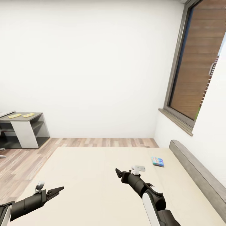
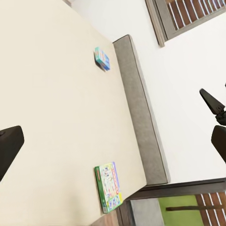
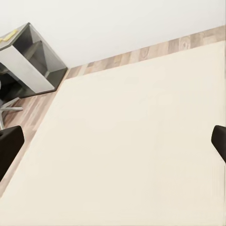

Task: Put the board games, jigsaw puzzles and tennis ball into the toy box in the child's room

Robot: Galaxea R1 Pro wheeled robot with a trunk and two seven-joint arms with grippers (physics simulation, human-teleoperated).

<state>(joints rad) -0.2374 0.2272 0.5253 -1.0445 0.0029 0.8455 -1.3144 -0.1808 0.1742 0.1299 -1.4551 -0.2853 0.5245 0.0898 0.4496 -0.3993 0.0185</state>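
Beige mattress of the bed carries both games — the blue board game near the headboard, the white-and-green one by the bed's edge. Both the right gripper and the left gripper hang spread and empty; I'd bring the right down squarely over the blue box, jaws straddling its short sides.

Small blue board game lying flat near the bed's grey headboard; white-and-green board game, apparently flat, at the mattress edge.

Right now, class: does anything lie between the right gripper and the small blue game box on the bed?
Nothing visible does. Bare mattress separates the right gripper from the blue game box, which lies flat near the headboard.
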